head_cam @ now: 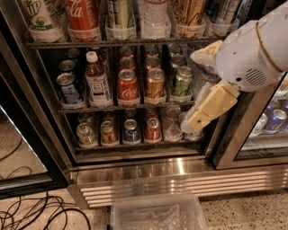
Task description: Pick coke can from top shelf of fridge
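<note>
The coke can (83, 13), red with white script, stands in a clear cup on the top shelf (117, 43) of the fridge (135, 168), left of centre at the frame's top; its upper part is cut off. A smaller red coke can (127, 87) stands on the middle shelf. My gripper (192, 89), on a white arm entering from the right, hangs in front of the middle shelf's right end, below and well right of the top coke can. Its cream fingers (210, 104) are spread apart and hold nothing.
On the top shelf stand other large cans and a bottle (155, 18). The middle shelf holds a gold can (155, 83), green can (182, 81), blue can (68, 88) and brown bottle (97, 79). A clear plastic bin (157, 214) and cables (36, 211) lie on the floor.
</note>
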`<state>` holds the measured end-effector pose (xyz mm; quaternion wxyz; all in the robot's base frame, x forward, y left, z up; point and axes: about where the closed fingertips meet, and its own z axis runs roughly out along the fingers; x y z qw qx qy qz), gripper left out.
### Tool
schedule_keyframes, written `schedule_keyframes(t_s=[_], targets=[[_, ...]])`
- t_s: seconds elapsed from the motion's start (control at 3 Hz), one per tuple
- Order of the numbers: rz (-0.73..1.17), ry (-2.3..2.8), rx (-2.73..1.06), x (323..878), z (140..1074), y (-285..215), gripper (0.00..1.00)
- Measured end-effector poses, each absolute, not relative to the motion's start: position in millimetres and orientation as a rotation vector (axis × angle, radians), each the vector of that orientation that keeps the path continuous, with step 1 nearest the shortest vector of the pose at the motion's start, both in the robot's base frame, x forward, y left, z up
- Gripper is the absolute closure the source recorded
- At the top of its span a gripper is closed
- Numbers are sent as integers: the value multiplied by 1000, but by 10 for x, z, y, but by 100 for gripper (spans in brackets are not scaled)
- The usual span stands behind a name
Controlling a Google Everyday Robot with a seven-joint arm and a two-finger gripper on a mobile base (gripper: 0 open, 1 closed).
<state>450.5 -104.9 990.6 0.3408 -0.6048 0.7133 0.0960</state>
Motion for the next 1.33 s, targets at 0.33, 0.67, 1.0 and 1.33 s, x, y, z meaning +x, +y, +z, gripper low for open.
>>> schedule_keyframes(t_s=[0.33, 0.67, 1.0, 1.33], targets=[[303, 1821, -1552, 4463, 10013, -915, 0], [302, 1822, -1553, 4463, 10012, -917, 0], [313, 1814, -1548, 4519, 9960, -862, 0], [313, 1807, -1477, 4592, 9869, -806, 0]])
